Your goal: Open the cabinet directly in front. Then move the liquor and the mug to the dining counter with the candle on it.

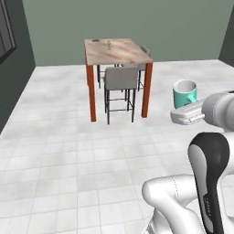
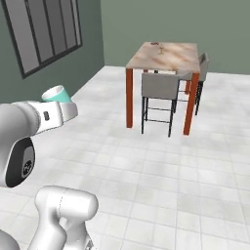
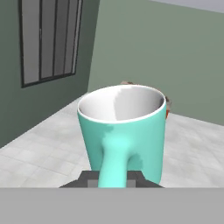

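The teal mug (image 1: 184, 93) with a white inside hangs upright in the air above the tiled floor, and my gripper (image 1: 188, 107) is shut on its handle. From the right base camera, the mug (image 2: 56, 94) sits at the end of my white hand, with the gripper (image 2: 66, 103) just under it. Close up, the mug (image 3: 122, 131) has its handle between the dark fingertips of the gripper (image 3: 113, 178). Ahead stands the dining counter (image 1: 123, 54) (image 2: 176, 56) with the candle (image 1: 109, 44) (image 2: 162, 48) on its far side. The cabinet and the liquor are out of view.
Grey chairs (image 1: 121, 78) (image 2: 159, 87) are tucked under the counter's near and far sides. A small dark item (image 1: 95, 40) lies on the counter beside the candle. A barred window (image 2: 49, 29) is set in the dark left wall. Open tiled floor lies between me and the counter.
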